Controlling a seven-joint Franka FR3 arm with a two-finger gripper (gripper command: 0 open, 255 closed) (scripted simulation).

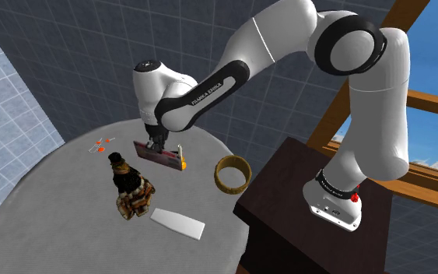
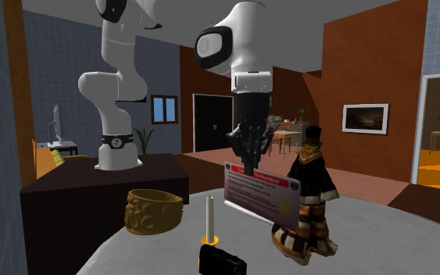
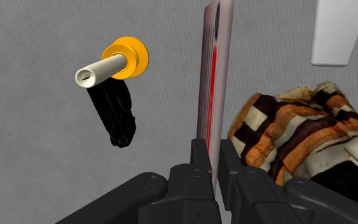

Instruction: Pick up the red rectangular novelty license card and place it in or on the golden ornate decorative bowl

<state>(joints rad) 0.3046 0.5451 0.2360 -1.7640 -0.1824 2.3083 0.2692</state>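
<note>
The red licence card (image 1: 161, 156) hangs on edge above the round grey table, held by its upper rim in my black gripper (image 1: 156, 142). In the second exterior view the card (image 2: 261, 194) shows its red and white face, lifted off the table below the gripper (image 2: 248, 162). From the wrist camera the card (image 3: 213, 95) is seen edge-on, clasped between the two fingers (image 3: 198, 159). The golden ornate bowl (image 1: 231, 173) sits on the table toward the stand, to the card's right in the shoulder view; it appears left of the card as the bowl (image 2: 154, 209) in the second exterior view.
A robed figurine (image 1: 131, 191) in brown and orange checks stands just below the card. A white candle in an orange holder (image 2: 208, 221) and a black object (image 2: 221, 260) lie nearby. A white flat slab (image 1: 177, 223) and small orange bits (image 1: 99, 145) lie on the table (image 1: 46, 218). The dark stand (image 1: 303, 202) borders it.
</note>
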